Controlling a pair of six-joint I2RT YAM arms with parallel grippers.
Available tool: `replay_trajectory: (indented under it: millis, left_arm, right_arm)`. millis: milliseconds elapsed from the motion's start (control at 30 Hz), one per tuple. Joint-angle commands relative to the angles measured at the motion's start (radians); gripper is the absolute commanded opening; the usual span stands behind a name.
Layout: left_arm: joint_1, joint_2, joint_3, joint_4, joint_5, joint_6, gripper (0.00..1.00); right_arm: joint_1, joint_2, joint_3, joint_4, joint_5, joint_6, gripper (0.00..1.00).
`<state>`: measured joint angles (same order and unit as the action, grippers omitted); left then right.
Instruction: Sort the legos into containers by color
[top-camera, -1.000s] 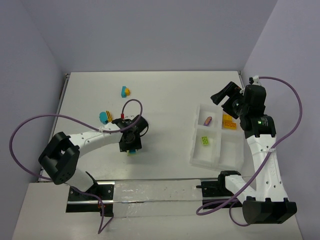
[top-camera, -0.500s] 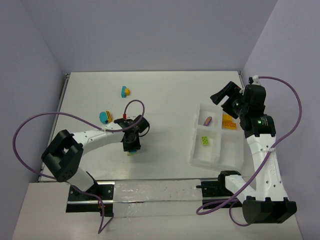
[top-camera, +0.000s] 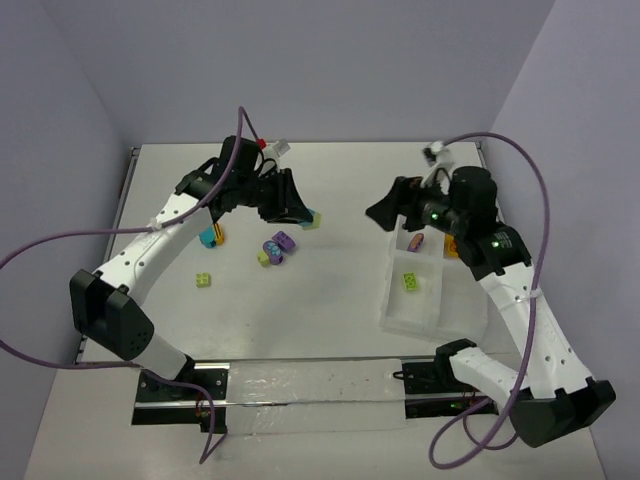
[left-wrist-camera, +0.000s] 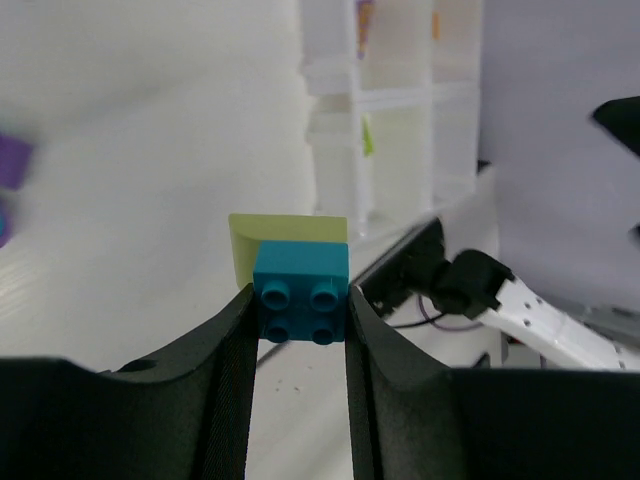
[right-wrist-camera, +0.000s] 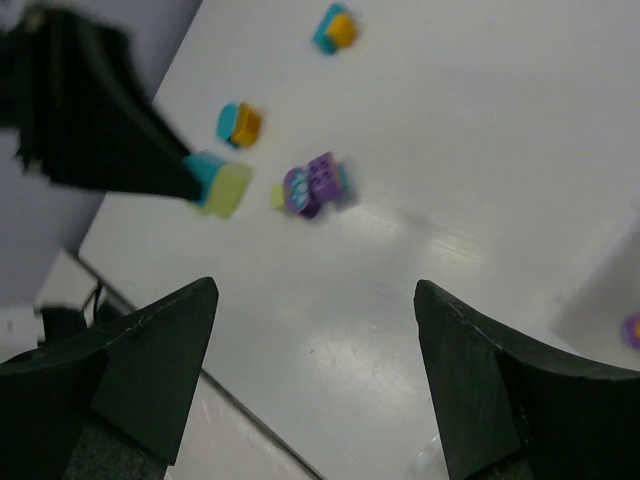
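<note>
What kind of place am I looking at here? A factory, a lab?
Most likely a robotics lab test bench: two cabled white arms bolted to a table boxed in by plain walls, with toy bricks and a sorting tray.

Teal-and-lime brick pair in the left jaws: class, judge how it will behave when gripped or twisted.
The brick pair is probably stiff: its edges look square between the left gripper's jaws. Likely light, since it is held by two sides only. Its teal and lime halves might separate at their joint if twisted.
</note>
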<state>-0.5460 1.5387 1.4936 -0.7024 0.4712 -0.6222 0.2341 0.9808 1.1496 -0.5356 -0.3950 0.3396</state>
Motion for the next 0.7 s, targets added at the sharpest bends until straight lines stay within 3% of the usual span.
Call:
replay_trajectory:
  millis: [0, 267, 667]
  left_arm:
    - [0.003, 0.073, -0.018, 0.119, 0.353, 0.005, 0.0]
    - [0.004, 0.063, -0.084, 0.238, 0.541, -0.036, 0.0]
    - [0.003, 0.097, -0.053, 0.196, 0.593, 0.001, 0.0]
  right_arm:
    - [0.187, -0.001, -0.042, 0.083, -0.035, -0.264, 0.86]
    - [0.352, -0.004, -0.091, 0.046, 0.085, -0.514, 0.83]
    - [0.441, 0.11, -0.028, 0.048, 0.101, -0.596, 0.78]
